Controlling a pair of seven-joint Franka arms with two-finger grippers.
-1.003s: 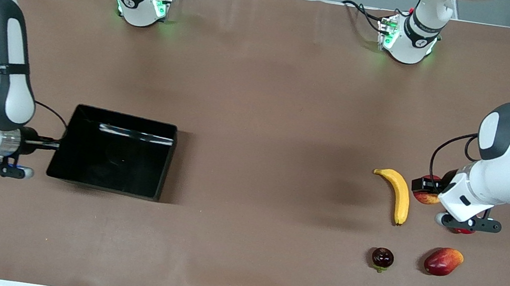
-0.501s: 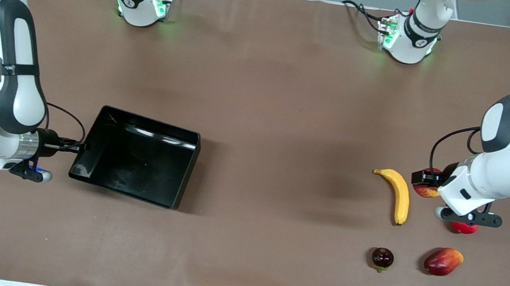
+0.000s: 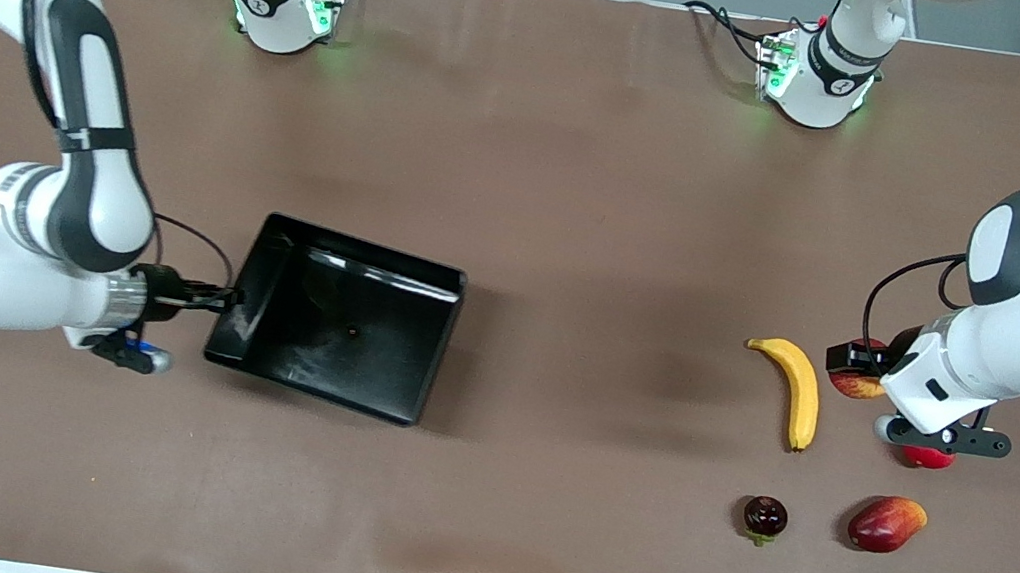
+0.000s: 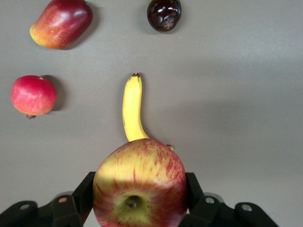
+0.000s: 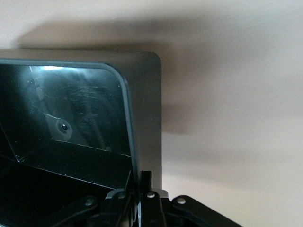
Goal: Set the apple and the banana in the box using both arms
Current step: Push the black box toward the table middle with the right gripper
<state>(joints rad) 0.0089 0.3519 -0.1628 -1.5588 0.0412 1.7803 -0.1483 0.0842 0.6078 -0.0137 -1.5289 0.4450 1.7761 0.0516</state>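
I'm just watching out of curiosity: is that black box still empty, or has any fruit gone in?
Empty. The box shows only its bare glossy black floor; the banana lies on the table and the apple sits in the left gripper.

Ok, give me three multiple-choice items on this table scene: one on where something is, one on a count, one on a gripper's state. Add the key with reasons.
1. Where is the apple?
A. In the box
B. Between the left gripper's fingers, above the table beside the banana
C. On the table beside the mango

2. How many fruits lie loose on the table?
A. Two
B. Six
C. Four

3. What is the right gripper doing?
A. Shut on the wall of the box
B. Open above the banana
C. Shut on the apple

Key:
1 B: the left wrist view shows the left gripper clamping the apple, with the banana just past it.
2 C: the banana, the mango, the red pomegranate-like fruit and the dark round fruit.
3 A: the right wrist view shows its fingers pinching the box's rim.
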